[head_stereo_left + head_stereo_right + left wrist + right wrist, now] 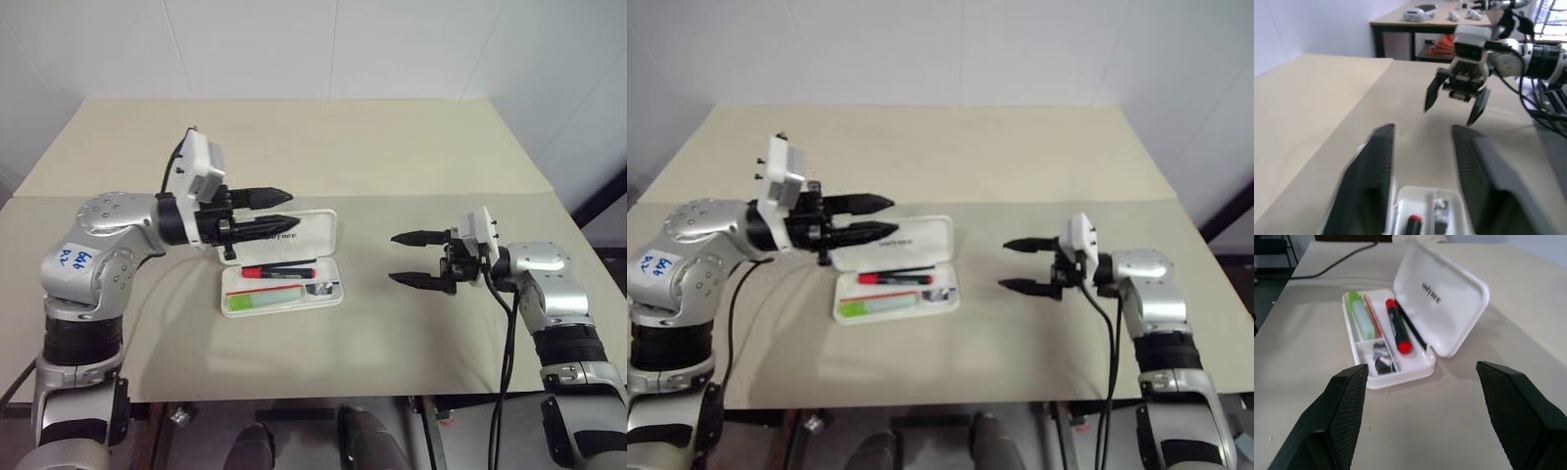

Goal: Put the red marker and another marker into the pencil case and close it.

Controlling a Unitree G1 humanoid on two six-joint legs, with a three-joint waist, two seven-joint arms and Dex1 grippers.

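Nearest you, the beige table (411,333) runs bare along its front edge. A little further in, left of centre, your pencil case (282,284) lies open: the white tray sits toward you and the hinged lid (304,230) with small dark lettering lies flat behind it. In the tray, a green marker (260,303) rests along the near side, and the red marker (279,272) lies lengthwise behind it, next to a thin black pen along the hinge side. Small dark items sit in the tray's right-hand compartment. To the right, well apart from the case, your right gripper (416,258) hovers above the table, pointing left toward the case, its two black fingers spread wide and holding nothing. Further back, your left gripper (279,209) hangs over the lid's left end, pointing right, fingers partly apart and empty.
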